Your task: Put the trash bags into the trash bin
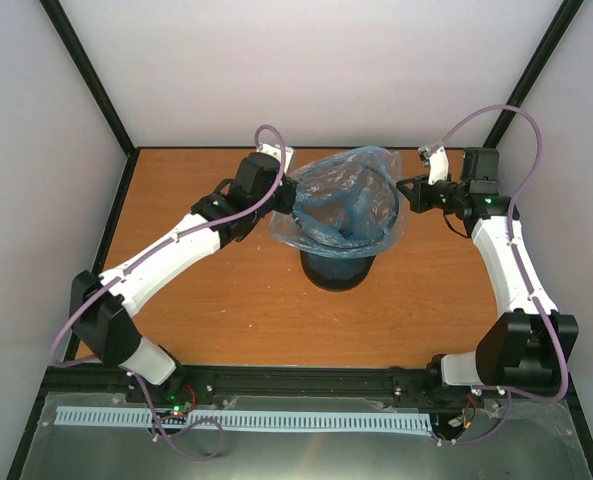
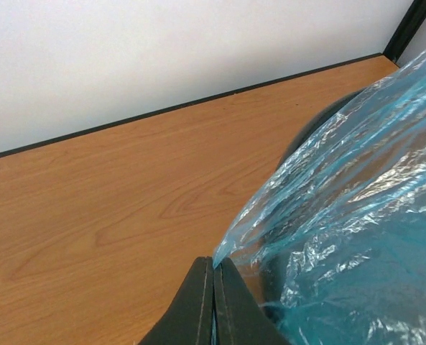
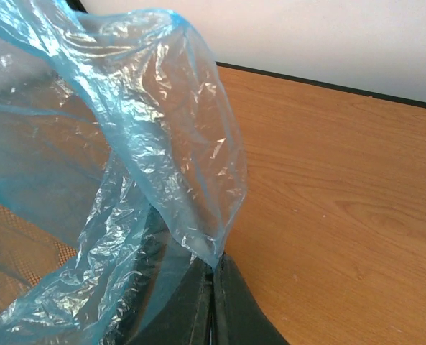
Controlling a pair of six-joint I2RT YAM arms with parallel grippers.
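The black wire-mesh trash bin (image 1: 338, 268) stands upright at the table's middle. The light-blue translucent trash bag (image 1: 341, 200) is spread over its mouth, hanging down inside and draped over the rim. My left gripper (image 1: 288, 188) is shut on the bag's left edge; in the left wrist view the film (image 2: 342, 208) runs out from between its closed fingertips (image 2: 214, 264). My right gripper (image 1: 404, 190) is shut on the bag's right edge; in the right wrist view the film (image 3: 162, 144) rises from its closed fingertips (image 3: 214, 264), with the bin's mesh (image 3: 26, 251) behind it.
The wooden table (image 1: 226, 310) is bounded by white walls with black frame posts at the back and sides. A metal rail with the arm bases (image 1: 276, 385) runs along the near edge.
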